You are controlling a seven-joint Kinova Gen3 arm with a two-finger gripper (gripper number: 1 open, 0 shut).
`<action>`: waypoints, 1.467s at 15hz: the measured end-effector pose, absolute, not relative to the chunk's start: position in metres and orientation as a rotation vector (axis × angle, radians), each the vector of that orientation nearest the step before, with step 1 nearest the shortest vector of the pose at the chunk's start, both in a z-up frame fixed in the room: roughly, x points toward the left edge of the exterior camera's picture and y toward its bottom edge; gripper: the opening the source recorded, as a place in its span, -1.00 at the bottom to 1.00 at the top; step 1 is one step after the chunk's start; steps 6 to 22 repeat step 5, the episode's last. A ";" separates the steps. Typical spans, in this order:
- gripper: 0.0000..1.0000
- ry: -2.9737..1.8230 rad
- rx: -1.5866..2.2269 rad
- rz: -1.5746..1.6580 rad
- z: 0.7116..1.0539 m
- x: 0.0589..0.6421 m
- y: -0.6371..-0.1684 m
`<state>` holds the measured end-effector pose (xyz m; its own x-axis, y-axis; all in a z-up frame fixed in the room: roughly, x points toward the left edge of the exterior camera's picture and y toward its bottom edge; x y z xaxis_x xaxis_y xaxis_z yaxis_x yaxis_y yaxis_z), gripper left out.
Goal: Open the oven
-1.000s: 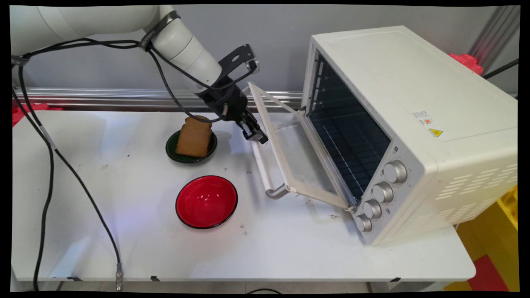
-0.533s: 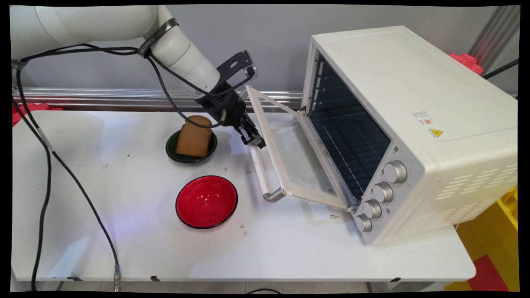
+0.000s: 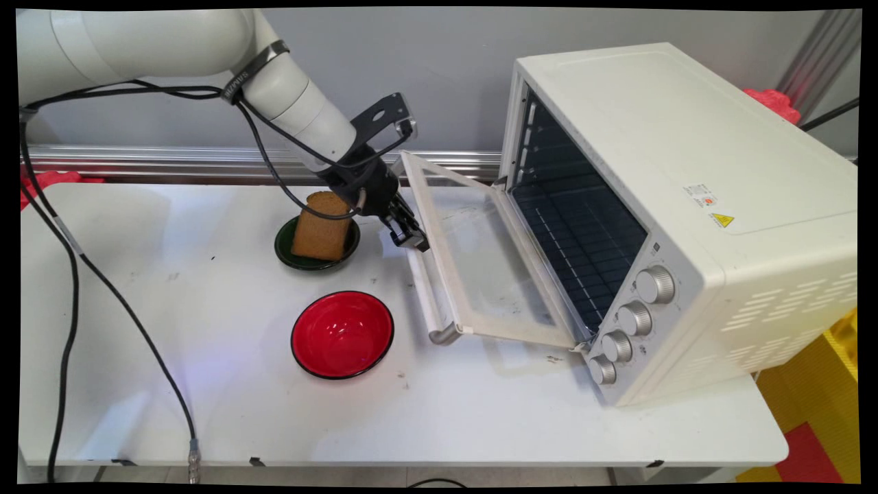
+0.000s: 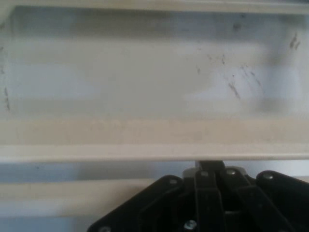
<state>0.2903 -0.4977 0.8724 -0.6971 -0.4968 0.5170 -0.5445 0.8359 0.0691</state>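
Observation:
My gripper (image 3: 410,241) sits near the middle of the handle (image 3: 426,295) on the white toaster oven's (image 3: 672,171) door (image 3: 480,267). The door hangs more than half open, tilted down toward the table. In the hand view the fingers are shut together (image 4: 208,166), reaching up past the pale handle bar (image 4: 72,195) to the door's frame (image 4: 145,137). Whether they squeeze anything is hidden. Just left of the gripper, a brown slice of toast (image 3: 321,225) stands on a small dark green plate (image 3: 285,250).
A red bowl (image 3: 341,334) with nothing in it sits in front of the plate. Black cables (image 3: 68,288) hang from the arm over the table's left side. The oven's dark inside (image 3: 576,226) with its rack is open to view, and several knobs (image 3: 634,319) line its front.
The door has swung further down and open, its handle moving left and lower. The gripper has gone left and slightly down with it.

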 end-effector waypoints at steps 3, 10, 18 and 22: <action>-1.00 -2.491 0.768 0.119 0.869 0.295 -0.496; -1.00 -2.495 0.771 0.118 0.867 0.299 -0.495; -1.00 -2.495 0.771 0.118 0.867 0.299 -0.495; -1.00 -2.495 0.771 0.118 0.867 0.299 -0.495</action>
